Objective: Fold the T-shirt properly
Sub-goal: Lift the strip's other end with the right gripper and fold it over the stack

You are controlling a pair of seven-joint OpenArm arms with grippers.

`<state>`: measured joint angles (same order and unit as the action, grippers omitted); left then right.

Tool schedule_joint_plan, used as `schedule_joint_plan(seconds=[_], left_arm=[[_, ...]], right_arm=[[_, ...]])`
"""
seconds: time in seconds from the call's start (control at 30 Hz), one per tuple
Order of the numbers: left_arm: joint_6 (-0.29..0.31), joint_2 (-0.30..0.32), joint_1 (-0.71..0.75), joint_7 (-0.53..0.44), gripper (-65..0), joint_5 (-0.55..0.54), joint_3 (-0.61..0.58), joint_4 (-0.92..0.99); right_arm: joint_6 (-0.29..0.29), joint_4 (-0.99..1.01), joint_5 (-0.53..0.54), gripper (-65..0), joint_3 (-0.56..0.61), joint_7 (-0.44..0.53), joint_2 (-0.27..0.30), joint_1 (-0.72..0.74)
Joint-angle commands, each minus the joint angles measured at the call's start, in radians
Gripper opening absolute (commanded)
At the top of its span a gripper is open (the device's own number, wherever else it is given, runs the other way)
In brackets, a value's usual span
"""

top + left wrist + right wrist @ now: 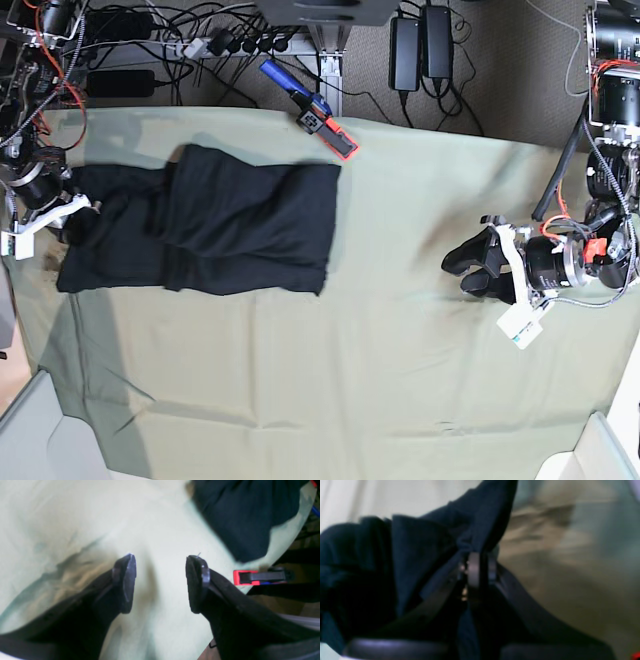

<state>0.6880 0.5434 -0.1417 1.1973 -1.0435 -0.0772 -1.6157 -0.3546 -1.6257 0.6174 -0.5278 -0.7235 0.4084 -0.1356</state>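
The T-shirt (215,220) lies partly folded at the table's far left in the base view, long axis across the table cloth (400,340). The right gripper (477,567) pinches a dark fold, blurred and seemingly near an edge. The left gripper (161,580) hovers spread over bare cloth.

Base: overhead, far, straight down on the table cloth (400,300).
Left wrist: close, above the cloth, facing the T-shirt (240,512).
Right wrist: pressed against the shirt.
Shared: shirt, cloth.
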Motion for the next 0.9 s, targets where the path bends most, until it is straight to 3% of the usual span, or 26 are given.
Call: schedule_joint_plan(seconds=[0.0,0.13,0.3,0.6,0.87], left_arm=[[0.01,0.018,-0.015,-0.014,-30.0,-0.023,0.008,-0.015],[0.01,0.022,0.009,-0.014,-30.0,-0.023,0.008,-0.015],[0.01,0.023,0.042,-0.014,-30.0,-0.022,0.009,-0.015],[0.01,0.025,0.05,-0.014,-30.0,-0.022,0.009,-0.014],[0.01,0.025,0.05,-0.014,-30.0,-0.022,0.009,-0.014]], right_arm=[[-0.053,-0.021,0.056,-65.0,-0.014,0.011,0.027,0.014],[-0.054,-0.088,0.13,-65.0,-0.002,-0.037,0.013,0.016],[-0.055,-0.243,0.13,-65.0,0.065,-0.044,-0.079,0.016],[-0.055,-0.303,0.047,-65.0,0.338,-0.028,-0.243,0.016],[-0.054,-0.301,-0.072,-65.0,0.508,0.017,-0.326,0.016]])
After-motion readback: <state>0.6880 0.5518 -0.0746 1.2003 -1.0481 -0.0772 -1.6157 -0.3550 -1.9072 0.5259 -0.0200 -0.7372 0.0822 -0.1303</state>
